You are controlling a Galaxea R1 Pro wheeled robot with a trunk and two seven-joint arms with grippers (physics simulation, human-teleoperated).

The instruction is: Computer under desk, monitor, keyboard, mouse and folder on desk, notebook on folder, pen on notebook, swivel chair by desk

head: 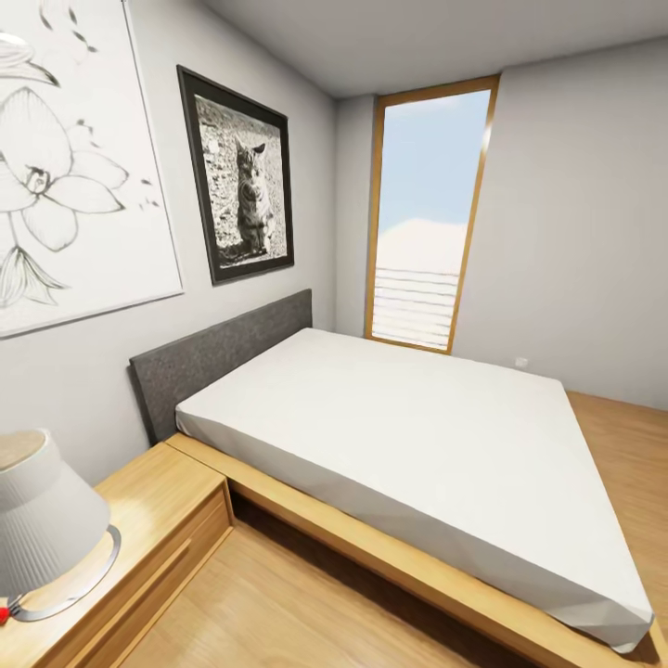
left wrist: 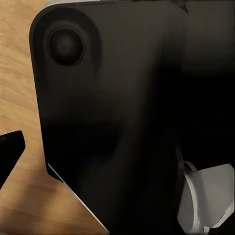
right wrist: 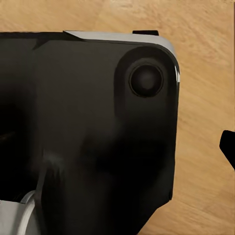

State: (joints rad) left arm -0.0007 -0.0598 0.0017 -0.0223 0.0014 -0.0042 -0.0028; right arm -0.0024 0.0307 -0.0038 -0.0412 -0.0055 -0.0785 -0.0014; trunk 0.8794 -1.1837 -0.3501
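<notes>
Head view: I am looking over a bedroom corner, with a low wooden-framed bed [head: 417,464] carrying a bare white mattress and a grey upholstered headboard [head: 218,357]. A framed black-and-white cat photograph [head: 239,176] and a large flower drawing [head: 70,158] are hanging on the wall above it. A light wooden nightstand [head: 153,520] is standing just beside the bed, with a white-shaded lamp [head: 42,524] on it. A tall window [head: 429,218] is showing sky at the far wall. The worktop, computer, monitor, keyboard, mouse, folder and swivel chair are somewhere outside this picture.

Left wrist view: I am seeing a dark rounded body panel [left wrist: 112,122] of the robot close up, over wooden floor [left wrist: 19,98]. Whether the left claw is open or closed, I cannot tell.

Right wrist view: a matching black panel [right wrist: 93,127] is hanging over the same kind of wood flooring [right wrist: 205,73]. The right claw's state I cannot tell either.

By my judgement, I am in the searching stage, with no item in hand. The next move calls for turning the base away from the bed until the worktop and chair come into sight.
</notes>
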